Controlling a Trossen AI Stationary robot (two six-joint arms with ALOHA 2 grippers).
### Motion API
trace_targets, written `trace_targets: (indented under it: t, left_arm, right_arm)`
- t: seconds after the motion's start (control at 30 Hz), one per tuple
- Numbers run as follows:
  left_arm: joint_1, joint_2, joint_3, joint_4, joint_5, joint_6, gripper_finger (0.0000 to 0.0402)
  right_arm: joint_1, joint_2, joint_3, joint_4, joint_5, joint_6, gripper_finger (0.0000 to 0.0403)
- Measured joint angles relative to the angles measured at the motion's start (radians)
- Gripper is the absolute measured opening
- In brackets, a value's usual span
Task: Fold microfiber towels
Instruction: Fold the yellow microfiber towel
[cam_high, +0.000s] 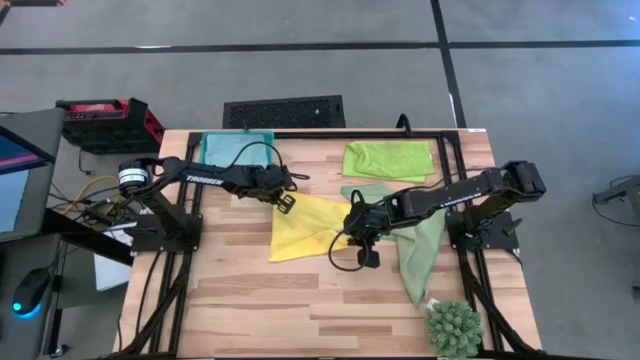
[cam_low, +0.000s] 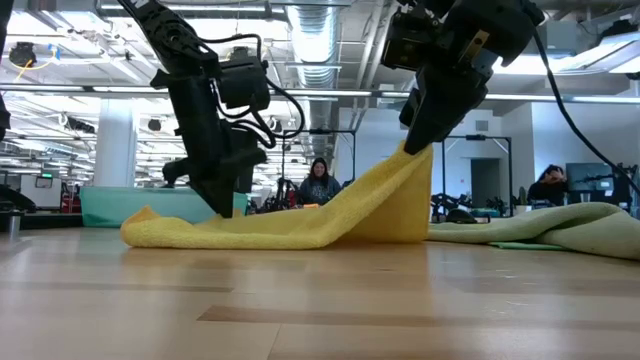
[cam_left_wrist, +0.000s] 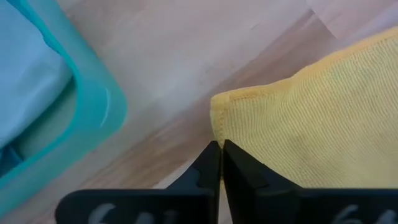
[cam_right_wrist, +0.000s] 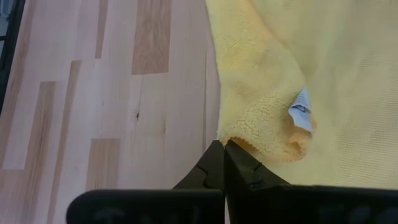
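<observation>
The yellow towel (cam_high: 305, 228) lies mid-table, its right side raised into a slope (cam_low: 385, 200). My left gripper (cam_high: 285, 200) is shut at its far left corner, low at the table (cam_low: 225, 205). My right gripper (cam_high: 352, 232) is shut on its right part, held up above the table (cam_low: 415, 140). The sage green towel (cam_high: 418, 240) lies crumpled to the right, under the right arm. The lime green towel (cam_high: 390, 158) lies flat at the far right. The light blue towel (cam_high: 230, 150) lies in the teal tray (cam_high: 262, 136). My left gripper pinches the yellow towel's edge just beside its far left corner (cam_left_wrist: 219, 127) between its shut fingers, coming from above. That corner stays down on the table. My right gripper pinches a bunched fold of the towel's right part (cam_right_wrist: 245, 140), next to a small white tag (cam_right_wrist: 300, 112), coming steeply from above. That part is lifted clear, and the cloth slopes down from the fingers to the table.
The teal tray stands at the far left, close to my left gripper (cam_left_wrist: 93, 106). A spiky green plant (cam_high: 452, 328) stands at the near right corner. Bare wood (cam_high: 270, 300) lies along the near side. People show in the room beyond the table.
</observation>
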Motion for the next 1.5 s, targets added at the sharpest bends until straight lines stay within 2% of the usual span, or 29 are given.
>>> trace_targets:
  t: [0.13,0.27,0.47,0.6,1.03,1.17,1.37,1.5]
  left_arm:
    - [0.0,0.0,0.0,0.0,0.018,0.065,0.0021]
    - [0.0,0.0,0.0,0.001,0.017,0.056,0.0048]
    - [0.0,0.0,0.0,0.008,-0.055,0.062,0.0095]
    - [0.002,0.0,0.006,-0.004,-0.093,0.06,0.0112]
    - [0.002,0.0,0.197,-0.252,-0.209,0.206,0.0113]
    - [0.002,0.0,0.21,-0.266,-0.209,0.269,0.0113]
    - [-0.001,0.0,0.2,-0.295,-0.18,0.267,0.0113]
    - [-0.008,0.0,0.2,-0.313,-0.2,0.243,0.0116]
  right_arm:
    - [-0.008,0.0,0.0,0.0,0.0,0.0,0.0012]
    - [-0.016,0.0,0.0,0.001,0.0,0.0,0.0012]
    - [-0.02,0.0,0.0,0.003,0.0,0.0,0.0012]
    - [-0.02,0.0,0.0,0.003,0.0,0.0,0.0012]
    - [-0.019,0.0,0.0,-0.003,0.0,-0.007,0.0012]
    - [-0.019,0.0,0.0,-0.014,-0.001,-0.007,0.0012]
    - [-0.018,0.0,0.0,-0.013,-0.001,-0.008,0.0012]
    - [-0.017,0.0,0.0,-0.013,-0.001,-0.008,0.0012]
